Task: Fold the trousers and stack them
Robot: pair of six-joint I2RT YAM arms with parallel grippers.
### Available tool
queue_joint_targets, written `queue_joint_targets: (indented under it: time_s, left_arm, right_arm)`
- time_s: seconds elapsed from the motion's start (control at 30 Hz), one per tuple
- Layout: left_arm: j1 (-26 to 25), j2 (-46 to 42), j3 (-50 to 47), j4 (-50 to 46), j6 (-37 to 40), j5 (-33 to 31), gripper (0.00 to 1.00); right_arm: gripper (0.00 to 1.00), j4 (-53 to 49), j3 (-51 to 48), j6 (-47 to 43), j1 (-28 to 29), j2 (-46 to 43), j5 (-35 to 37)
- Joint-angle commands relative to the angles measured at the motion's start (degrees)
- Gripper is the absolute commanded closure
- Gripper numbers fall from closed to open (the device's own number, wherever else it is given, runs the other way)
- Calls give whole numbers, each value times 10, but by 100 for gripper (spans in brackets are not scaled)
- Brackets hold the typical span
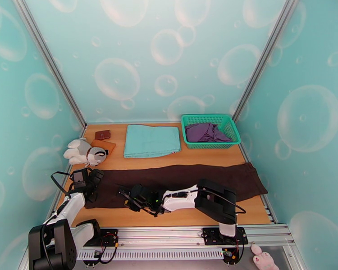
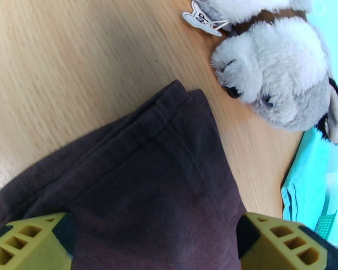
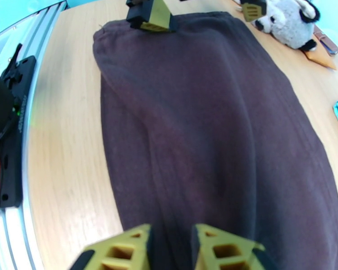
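The dark brown trousers lie stretched out flat across the wooden table, left to right, in front of both arms. My left gripper hovers over their left end, its yellow fingers spread wide with nothing between them; in the left wrist view the cloth's hemmed corner lies just beyond the fingertips. My right gripper sits low over the trousers' near edge, left of the middle. Seen from the right wrist, its fingers stand a little apart with the trousers lying flat under them.
A folded light teal cloth lies at the back centre. A green basket holding a purple garment stands at the back right. A plush dog, a brown wallet and an orange card sit at the back left.
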Motion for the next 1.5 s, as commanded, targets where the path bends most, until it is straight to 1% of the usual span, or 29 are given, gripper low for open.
queue_joint_targets:
  time_s: [0.0, 0.53, 0.7, 0.8, 0.87, 1.0, 1.03, 1.2, 1.4, 1.47]
  left_arm:
    - [6, 13, -18, -12, -6, -7, 1]
    - [6, 18, -20, -5, -6, -6, 1]
    - [7, 18, -24, -2, -6, -4, 1]
    - [6, 18, -24, -2, -6, -3, 1]
    - [7, 18, -23, -2, -6, -3, 1]
    - [7, 18, -23, -3, -6, -4, 1]
    - [7, 18, -23, -3, -6, -4, 1]
    - [7, 18, -23, -2, -6, -5, 1]
    - [7, 18, -24, -3, -6, -6, 1]
    - [7, 19, -23, -3, -6, -6, 1]
  right_arm:
    - [71, -18, 21, 3, 2, 22, 9]
    - [72, -61, 53, 0, 2, 59, 9]
    - [83, -60, 53, 3, 2, 58, 15]
    - [84, -56, 49, 3, 2, 54, 15]
    - [86, -58, 50, 2, 2, 53, 16]
    - [98, -62, 54, 3, 1, 56, 19]
    - [100, -62, 54, 3, 1, 56, 22]
    - [100, -54, 45, 6, 1, 46, 33]
    - [100, -29, 19, 8, 1, 12, 40]
    - [100, -8, 9, 9, 1, 3, 42]
